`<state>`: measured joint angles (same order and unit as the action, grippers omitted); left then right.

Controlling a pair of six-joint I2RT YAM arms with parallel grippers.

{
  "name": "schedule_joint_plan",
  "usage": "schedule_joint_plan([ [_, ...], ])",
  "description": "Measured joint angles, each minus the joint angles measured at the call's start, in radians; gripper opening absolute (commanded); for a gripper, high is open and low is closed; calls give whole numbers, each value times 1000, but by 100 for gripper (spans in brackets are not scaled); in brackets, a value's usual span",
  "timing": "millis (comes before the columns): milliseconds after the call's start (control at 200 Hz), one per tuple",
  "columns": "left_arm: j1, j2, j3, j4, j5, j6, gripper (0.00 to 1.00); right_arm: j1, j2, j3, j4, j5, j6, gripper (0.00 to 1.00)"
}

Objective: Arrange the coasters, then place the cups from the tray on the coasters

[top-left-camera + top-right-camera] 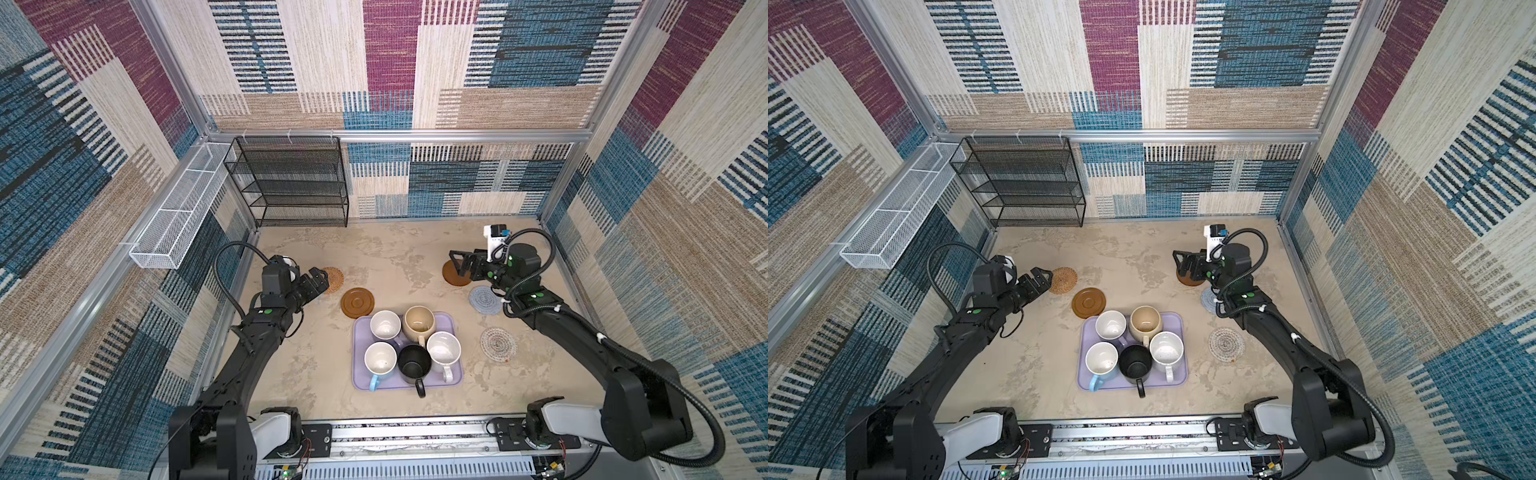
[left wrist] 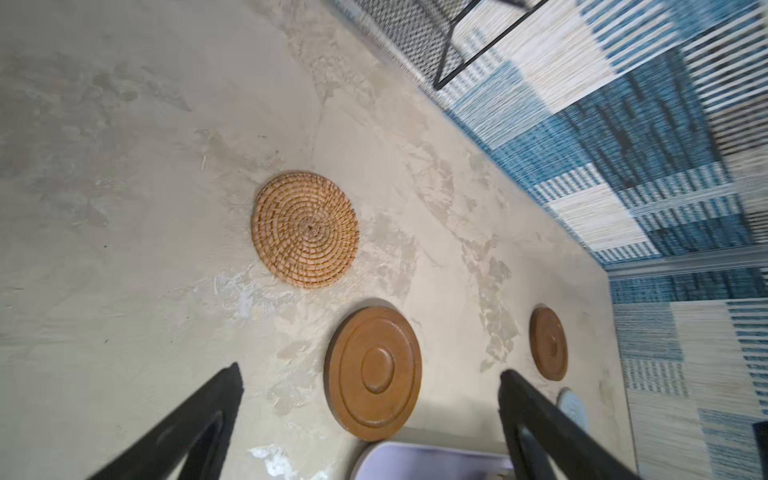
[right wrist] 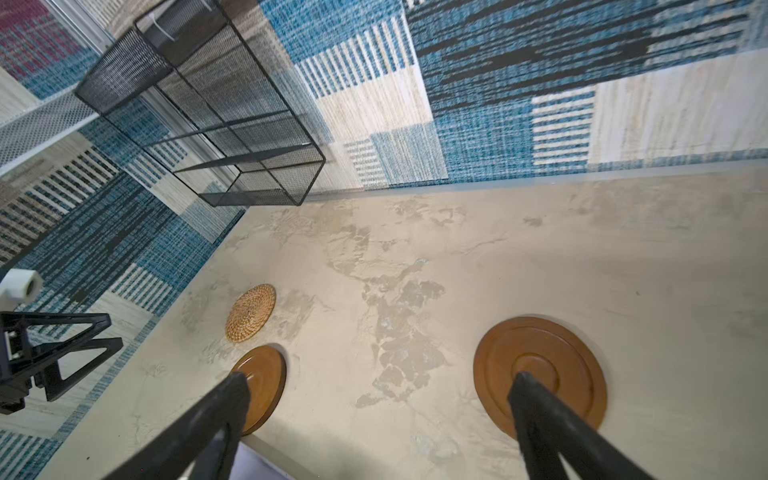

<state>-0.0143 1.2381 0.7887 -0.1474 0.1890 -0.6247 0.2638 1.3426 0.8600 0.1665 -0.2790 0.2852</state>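
Top view: cups [image 1: 419,323] on tray [image 1: 358,374]; arm marking [image 1: 260,310] unreadable.

Item counts, whole tabletop, both top views.
Coasters 5: tan rattan coaster [image 1: 334,279], left brown wood coaster [image 1: 357,303], right brown wood coaster [image 1: 452,277], grey-blue woven coaster [image 1: 484,300], whitish woven coaster [image 1: 498,343]; so 2 wood, 3 woven. Cups 5: lavender cup [image 1: 385,325], beige cup [image 1: 419,322], light blue cup [image 1: 380,360], black cup [image 1: 413,363], speckled white cup [image 1: 443,349]; one of each colour. Tray [image 1: 360,384] 1. Black mesh rack [image 1: 291,183] 1, four shelf levels countable. White wire basket [image 1: 174,224] 1. Robot arms 2: left arm [image 1: 249,353], right arm [image 1: 582,328].
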Motion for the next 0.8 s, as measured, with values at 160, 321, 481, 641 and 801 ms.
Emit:
schedule_joint_plan([
  [160,-40,219,157,-103,-64,38,93,127,168,138,-31,44,-45,100],
  [321,-55,377,263,-157,-136,70,86,220,312,255,-64,80,-85,98],
  [481,-55,524,397,-202,-199,87,75,274,418,328,-90,78,-119,92],
  [641,-71,627,477,-247,-250,100,73,339,494,392,-111,53,-156,92],
  [801,-90,693,530,-283,-290,101,72,389,581,479,-119,35,-162,91],
])
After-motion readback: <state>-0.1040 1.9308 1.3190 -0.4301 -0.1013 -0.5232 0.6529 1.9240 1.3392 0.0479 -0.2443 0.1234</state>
